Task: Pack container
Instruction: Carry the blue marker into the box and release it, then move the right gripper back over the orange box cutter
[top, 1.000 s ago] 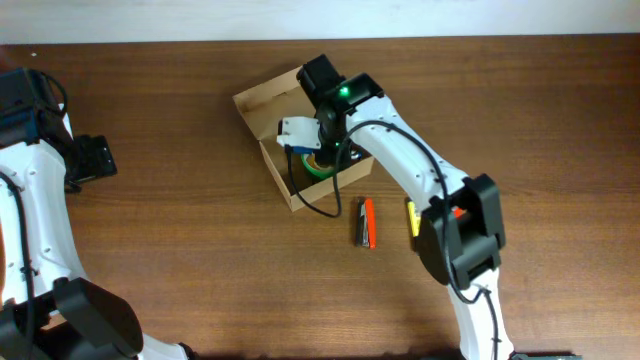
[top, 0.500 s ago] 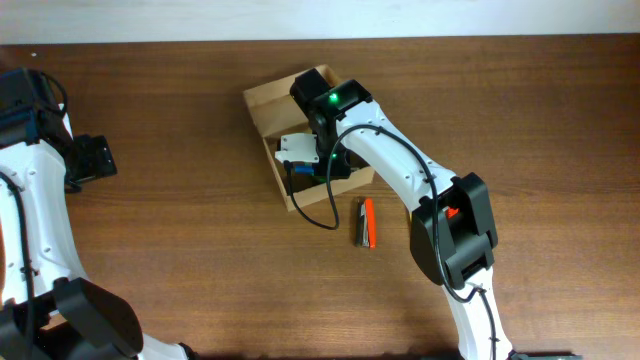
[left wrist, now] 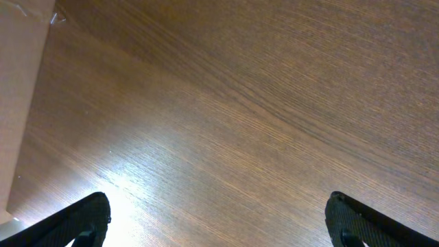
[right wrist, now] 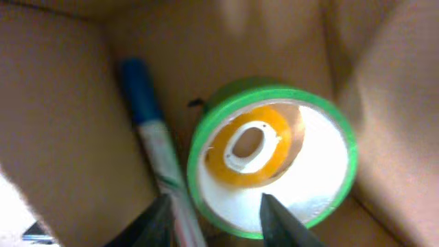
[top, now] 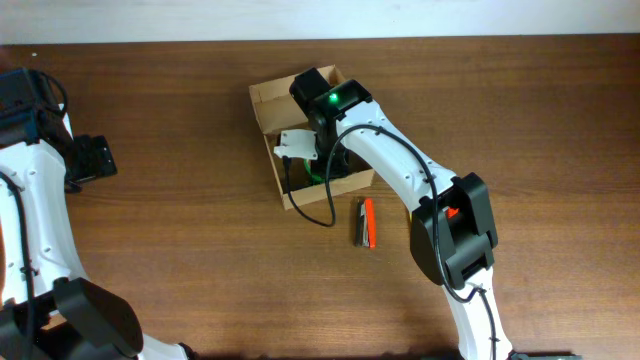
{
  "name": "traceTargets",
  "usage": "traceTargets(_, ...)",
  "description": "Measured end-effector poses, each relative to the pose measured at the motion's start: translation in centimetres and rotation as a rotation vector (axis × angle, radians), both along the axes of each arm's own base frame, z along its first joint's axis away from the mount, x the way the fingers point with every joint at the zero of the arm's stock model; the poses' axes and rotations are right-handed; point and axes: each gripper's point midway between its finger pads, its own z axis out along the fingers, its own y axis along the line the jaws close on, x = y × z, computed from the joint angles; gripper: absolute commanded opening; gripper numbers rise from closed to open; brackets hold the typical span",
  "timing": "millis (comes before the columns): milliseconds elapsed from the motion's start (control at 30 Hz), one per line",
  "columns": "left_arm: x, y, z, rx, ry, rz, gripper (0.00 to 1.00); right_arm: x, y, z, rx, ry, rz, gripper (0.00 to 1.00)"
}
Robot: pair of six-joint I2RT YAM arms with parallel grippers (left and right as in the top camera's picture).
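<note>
Table (top: 150,120) of dark wood fills the overhead view, and the cardboard box (top: 268,108) sits open on it near the far edge, a little left of centre and turned at an angle. The right arm (top: 400,170) reaches across and dips its end down inside the box, hiding most of what lies there apart from a glimpse of green. An orange and dark stapler lies on the table just in front of the box. The left arm (top: 30,200) stands at the left edge, well apart from the box. From the left wrist, bare wood shows below the left gripper (left wrist: 218,206), with a strip of cardboard at the left edge – its fingers (left wrist: 89,218) are spread wide at the two bottom corners with nothing between them. From the right wrist, the inside of the box shows: a green tape roll (right wrist: 343,144) lies flat on the floor with a smaller yellow roll (right wrist: 274,158) inside its ring, and a blue-capped marker (right wrist: 147,116) lies just beside it on the left. The right gripper (right wrist: 219,219) hangs over the near rim of the green roll – its fingers (right wrist: 281,223) are blurred, part-way apart and gripping nothing.
</note>
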Motion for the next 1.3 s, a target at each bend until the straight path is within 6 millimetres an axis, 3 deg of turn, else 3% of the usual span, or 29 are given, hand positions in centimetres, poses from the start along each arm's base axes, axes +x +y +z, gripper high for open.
traceTargets(167,0.0,0.0,0.0,0.0,0.0,0.0,1.0,1.7,0.9,0.3,0.044,-0.062,-0.083,0.59)
traceTargets(300,0.0,0.0,0.0,0.0,0.0,0.0,1.0,3.3,1.8,0.8,0.11,-0.105,-0.24,0.59)
traceTargets(467,0.0,0.0,0.0,0.0,0.0,0.0,1.0,4.2,1.1,2.4,0.159,-0.121,-0.429,0.59)
traceTargets(567,0.0,0.0,0.0,0.0,0.0,0.0,1.0,5.2,-0.4,6.5,0.205,-0.203,-0.541,0.59)
traceTargets(700,0.0,0.0,0.0,0.0,0.0,0.0,1.0,5.9,-4.2,15.7,0.333,-0.36,-0.707,0.59)
traceTargets(800,0.0,0.0,0.0,0.0,0.0,0.0,1.0,4.9,-8.9,21.9,0.418,-0.441,-0.85,0.58)
traceTargets(900,0.0,0.0,0.0,0.0,0.0,0.0,1.0,3.3,-15.5,25.1,0.435,-0.472,-1.043,0.58)
traceTargets(1000,0.0,0.0,0.0,0.0,0.0,0.0,1.0,1.8,-20.8,24.8,0.404,-0.452,-1.204,0.57)
traceTargets(1133,0.0,0.0,0.0,0.0,0.0,0.0,1.0,-1.5,-26.5,20.2,0.312,-0.355,-1.407,0.57)
traceTargets(1300,0.0,0.0,0.0,0.0,0.0,0.0,1.0,-7.0,-29.0,13.9,0.215,-0.237,-1.536,0.6)
